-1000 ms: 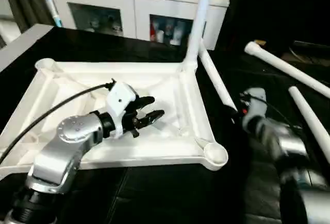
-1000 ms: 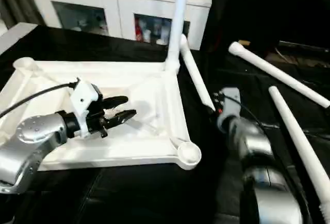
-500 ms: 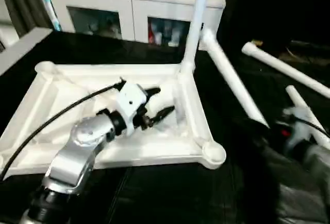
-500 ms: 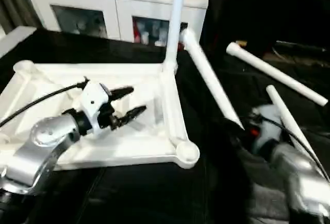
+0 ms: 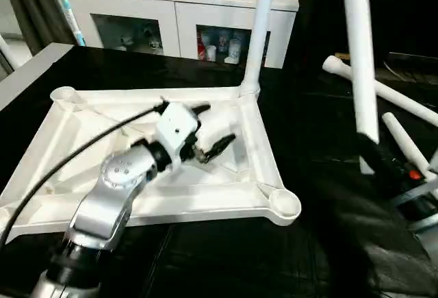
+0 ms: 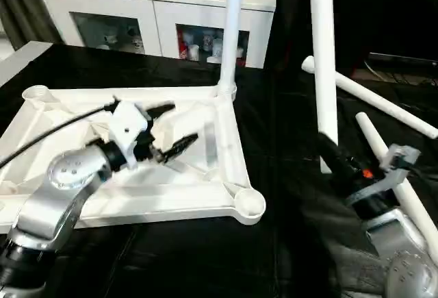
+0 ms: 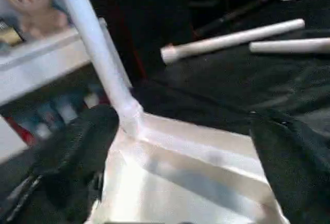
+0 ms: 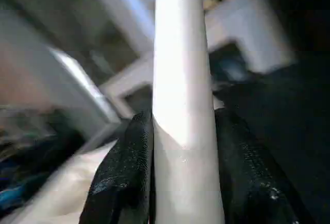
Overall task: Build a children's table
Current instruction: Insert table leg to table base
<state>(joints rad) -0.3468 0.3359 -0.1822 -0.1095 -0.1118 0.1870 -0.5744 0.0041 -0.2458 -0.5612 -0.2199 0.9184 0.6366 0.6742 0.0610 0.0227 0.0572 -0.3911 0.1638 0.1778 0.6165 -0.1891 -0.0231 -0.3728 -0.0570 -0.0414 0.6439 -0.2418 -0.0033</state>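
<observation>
White ribbed tabletop (image 5: 61,195) and white legs (image 5: 359,58) on black cloth (image 5: 226,257); silver forearm (image 5: 109,199).

the upturned white plastic rectangular tabletop (image 5: 263,154) has three round corner sockets open. one white tapered leg (image 5: 259,31) stands upright in its far right corner, blocking approach there. two loose white legs (image 5: 390,96) lie across the black worktop (image 5: 205,257) on the right; its near strip is bare.
</observation>
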